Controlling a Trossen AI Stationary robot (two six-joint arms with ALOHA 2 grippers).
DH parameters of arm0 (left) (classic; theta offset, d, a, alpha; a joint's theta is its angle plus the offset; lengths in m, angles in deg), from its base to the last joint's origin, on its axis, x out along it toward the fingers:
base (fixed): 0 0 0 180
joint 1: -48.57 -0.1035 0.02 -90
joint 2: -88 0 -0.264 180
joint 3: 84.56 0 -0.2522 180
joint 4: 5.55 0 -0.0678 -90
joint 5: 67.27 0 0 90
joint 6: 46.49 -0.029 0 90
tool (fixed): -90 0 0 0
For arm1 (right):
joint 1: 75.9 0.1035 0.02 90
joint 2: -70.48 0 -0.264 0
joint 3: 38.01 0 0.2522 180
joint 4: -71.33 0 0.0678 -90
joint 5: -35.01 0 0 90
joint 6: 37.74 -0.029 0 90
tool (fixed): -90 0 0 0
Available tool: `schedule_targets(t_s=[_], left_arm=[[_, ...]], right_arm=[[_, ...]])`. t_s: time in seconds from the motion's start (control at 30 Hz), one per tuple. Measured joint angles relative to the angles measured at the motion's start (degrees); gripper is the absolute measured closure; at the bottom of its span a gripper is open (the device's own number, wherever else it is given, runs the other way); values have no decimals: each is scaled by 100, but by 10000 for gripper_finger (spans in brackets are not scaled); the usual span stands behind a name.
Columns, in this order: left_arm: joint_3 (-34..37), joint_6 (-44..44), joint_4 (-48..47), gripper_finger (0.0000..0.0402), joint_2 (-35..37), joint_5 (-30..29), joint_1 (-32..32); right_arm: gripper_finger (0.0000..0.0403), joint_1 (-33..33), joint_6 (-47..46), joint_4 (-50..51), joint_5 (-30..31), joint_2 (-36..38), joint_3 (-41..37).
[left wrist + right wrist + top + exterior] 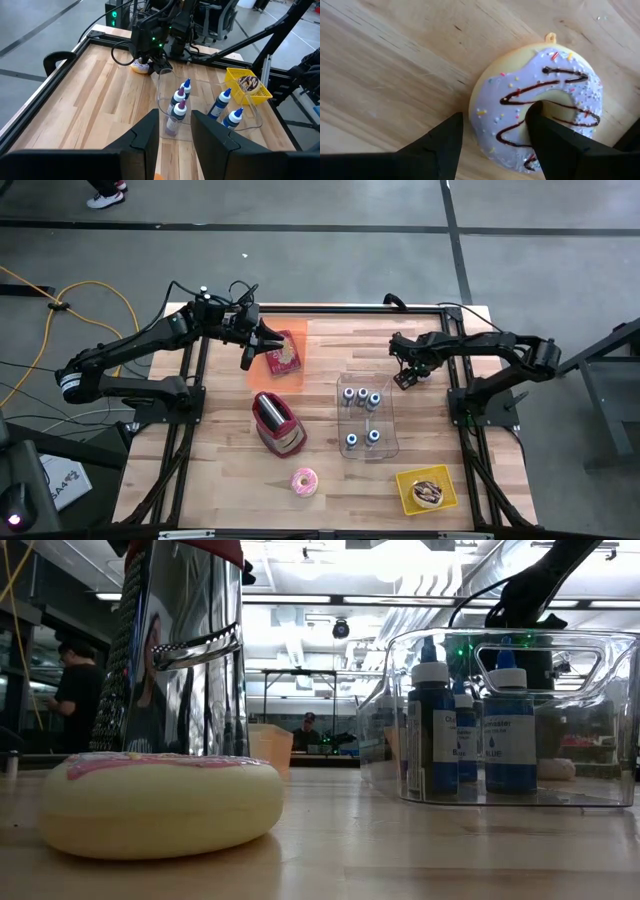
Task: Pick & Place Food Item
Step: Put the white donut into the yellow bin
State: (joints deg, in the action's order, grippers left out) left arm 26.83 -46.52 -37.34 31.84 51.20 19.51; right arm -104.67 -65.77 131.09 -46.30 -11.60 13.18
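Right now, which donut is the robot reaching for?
The purple-iced donut with chocolate drizzle, under the right gripper. The pink-iced donut lies apart at the table's near edge, untouched.

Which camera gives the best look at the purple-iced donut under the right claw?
The right wrist view: the purple donut fills it, the right claw straddling its rim. The left wrist view shows a sliver; the high and low views hide it.

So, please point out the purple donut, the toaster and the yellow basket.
Purple donut (540, 107): right wrist view, on the icing beside its hole.
Toaster (277, 423): high view, on its red top.
Yellow basket (409, 494): high view, on its left rim.
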Motion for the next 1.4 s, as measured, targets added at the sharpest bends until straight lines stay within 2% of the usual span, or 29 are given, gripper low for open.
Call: schedule_targets(t_s=[0.17, 0.53, 0.97, 1.1, 1.4], left_arm=[[0, 0, 1, 293, 0, -2, 0], [0, 0, 1, 293, 0, 0, 0], [0, 0, 1, 293, 0, 0, 0], [0, 0, 1, 293, 0, 0, 0], [0, -4, 3, 293, 0, -1, 0]], right_arm=[[195, 2, -4, 0, 61, 0, 0], [269, 0, 113, -2, 34, 0, 0], [303, 0, 217, 77, -19, 0, 0], [303, 2, 280, 438, -221, 0, 154], [308, 22, 560, 1638, -247, 77, 1068]])
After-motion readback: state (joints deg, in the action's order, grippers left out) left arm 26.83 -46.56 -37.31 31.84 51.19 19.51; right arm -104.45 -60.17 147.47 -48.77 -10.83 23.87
